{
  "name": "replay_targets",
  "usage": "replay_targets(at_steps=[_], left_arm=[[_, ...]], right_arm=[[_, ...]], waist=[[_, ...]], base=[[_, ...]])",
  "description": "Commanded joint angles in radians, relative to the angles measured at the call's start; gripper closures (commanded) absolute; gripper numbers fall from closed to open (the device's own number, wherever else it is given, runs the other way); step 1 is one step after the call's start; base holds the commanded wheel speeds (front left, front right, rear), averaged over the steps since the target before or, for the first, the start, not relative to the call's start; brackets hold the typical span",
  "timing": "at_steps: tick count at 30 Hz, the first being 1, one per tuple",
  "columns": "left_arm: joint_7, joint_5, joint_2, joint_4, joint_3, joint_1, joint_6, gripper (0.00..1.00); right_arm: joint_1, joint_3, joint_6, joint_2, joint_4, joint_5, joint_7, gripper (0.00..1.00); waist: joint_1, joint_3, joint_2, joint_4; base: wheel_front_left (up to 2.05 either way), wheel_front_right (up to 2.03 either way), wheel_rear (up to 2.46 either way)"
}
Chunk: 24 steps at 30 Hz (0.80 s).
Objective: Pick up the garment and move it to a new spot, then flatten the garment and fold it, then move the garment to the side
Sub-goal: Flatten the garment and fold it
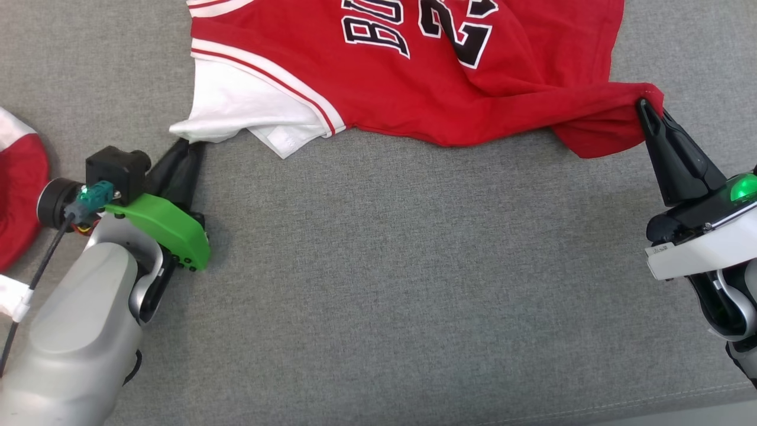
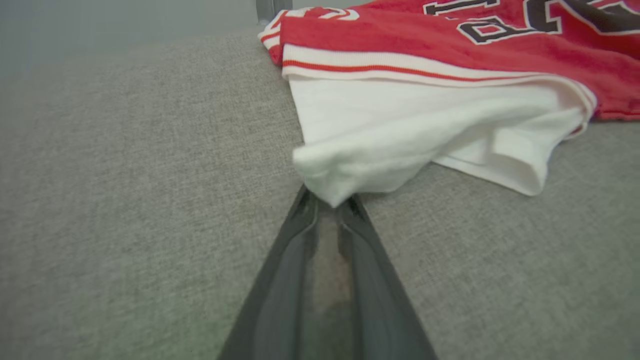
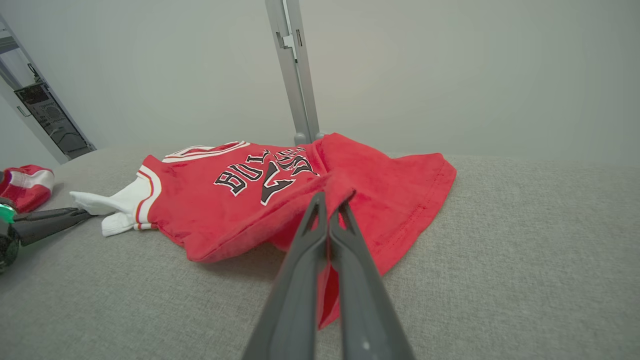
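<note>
A red basketball jersey with white sleeves, the garment [image 1: 414, 77], lies crumpled across the far side of the grey cloth surface. My left gripper [image 1: 188, 145] sits at the tip of its white sleeve [image 2: 400, 115]. In the left wrist view the left gripper [image 2: 330, 201] has its fingers nearly together, with the sleeve's corner pinched between the tips. My right gripper [image 1: 643, 105] is shut on the red hem at the garment's right end. Seen from the right wrist, the right gripper [image 3: 330, 200] holds a fold of the red garment [image 3: 240, 200] raised well off the surface.
Another red and white cloth [image 1: 18, 195] lies at the left edge, beside my left arm. A metal post [image 3: 295, 70] stands behind the garment. The grey surface [image 1: 378, 266] stretches wide between my arms, and its front edge [image 1: 650, 408] runs along the lower right.
</note>
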<state>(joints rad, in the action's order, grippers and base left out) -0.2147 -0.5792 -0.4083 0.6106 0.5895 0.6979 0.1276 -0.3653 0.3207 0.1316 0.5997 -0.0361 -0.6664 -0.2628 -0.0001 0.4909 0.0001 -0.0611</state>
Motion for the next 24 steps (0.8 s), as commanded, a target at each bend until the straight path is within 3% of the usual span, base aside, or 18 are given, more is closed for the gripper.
replay_targets(at_steps=[1,6,12,20,21,22,23,24], left_arm=[[-0.004,-0.001,-0.008,0.002,0.019,0.005,0.004,1.00],[-0.036,-0.006,-0.051,-0.067,0.074,0.000,0.003,1.00],[-0.050,0.010,-0.100,-0.181,0.044,-0.046,0.002,1.00],[-0.051,-0.021,-0.082,-0.201,0.009,-0.102,-0.004,1.00],[-0.050,-0.021,-0.080,-0.192,0.007,-0.100,-0.005,0.82],[-0.050,-0.026,-0.074,-0.185,0.001,-0.096,-0.011,0.57],[-0.051,-0.030,-0.069,-0.175,-0.003,-0.090,-0.017,0.04],[-0.051,-0.033,-0.063,-0.168,-0.009,-0.084,-0.025,0.00]], right_arm=[[-0.013,0.001,-0.002,-0.001,0.001,0.007,-0.003,1.00],[-0.008,0.007,-0.002,0.006,0.008,0.011,-0.003,1.00],[0.013,0.001,-0.002,0.008,0.015,0.012,-0.003,1.00],[0.017,0.018,-0.002,0.010,0.017,0.013,-0.003,1.00],[0.013,0.021,-0.002,0.011,0.015,0.012,-0.003,1.00],[0.009,0.022,-0.002,0.012,0.014,0.011,-0.003,1.00],[0.005,0.024,-0.002,0.015,0.013,0.012,-0.003,1.00],[0.003,0.025,-0.002,0.017,0.012,0.012,-0.003,1.00]], waist=[[0.0001,0.000,-0.0001,0.001],[0.0001,-0.011,-0.0001,0.007],[0.0001,-0.044,-0.0001,0.024],[0.0001,-0.063,-0.0001,0.027],[0.0001,-0.061,-0.0001,0.025],[0.0001,-0.058,-0.0001,0.024],[0.0001,-0.055,-0.0001,0.022],[0.0001,-0.051,-0.0001,0.020]], base=[[0.00,0.00,0.00],[0.00,0.00,0.00],[0.00,0.00,0.00],[0.00,0.00,0.00],[0.00,0.00,0.00],[0.00,0.00,0.00],[0.00,0.00,0.00],[0.00,0.00,0.00]])
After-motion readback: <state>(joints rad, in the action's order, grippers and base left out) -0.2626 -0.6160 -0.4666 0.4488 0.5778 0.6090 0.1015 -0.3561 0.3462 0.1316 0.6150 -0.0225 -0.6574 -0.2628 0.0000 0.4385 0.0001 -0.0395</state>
